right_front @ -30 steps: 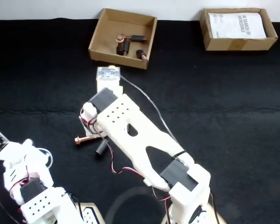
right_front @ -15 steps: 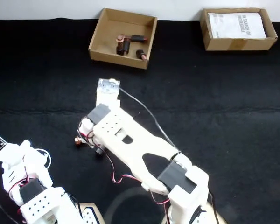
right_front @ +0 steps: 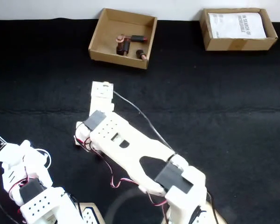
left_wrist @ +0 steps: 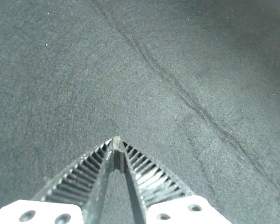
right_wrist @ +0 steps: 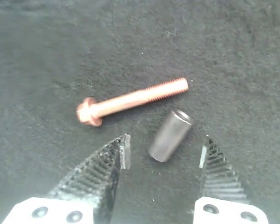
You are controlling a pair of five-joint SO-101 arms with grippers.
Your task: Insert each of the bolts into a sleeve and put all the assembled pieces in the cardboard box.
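Right wrist view. Item one: right pincer [right_wrist: 165, 151], white body with black ribbed jaws, spread wide and holding nothing.

Item two: sleeve [right_wrist: 170, 135], a short dark metal cylinder, smooth, with an open bore. It lies on its side between the two jaws and touches neither. Its long axis runs slantwise away from the pincer, so the jaws would likely close across its round flanks, which may let it roll or slip.

Item three: bolt [right_wrist: 130, 100], copper-coloured, with a flanged hex head and a threaded shank. It lies just beyond the sleeve, not touching it, with its long axis crosswise to the jaw opening.

Item four: bench [right_wrist: 252, 51], covered in black felt-like cloth with a matte nap.

Left wrist view. Left pincer [left_wrist: 115, 144], same make, its tips pressed together with nothing between them, over bare cloth.

High view. The right arm [right_front: 126, 144] reaches out to the middle left of the bench, and the left arm [right_front: 30, 186] stays at the near left corner; the right is judged far the nearer to the loose pair. The cardboard box [right_front: 99, 35], open-topped, sits at the back, a little left of centre, and well apart from the right arm. It holds assembled pieces [right_front: 126, 44]. A second box [right_front: 233, 44] at far right holds a printed sheet [right_front: 238, 24].
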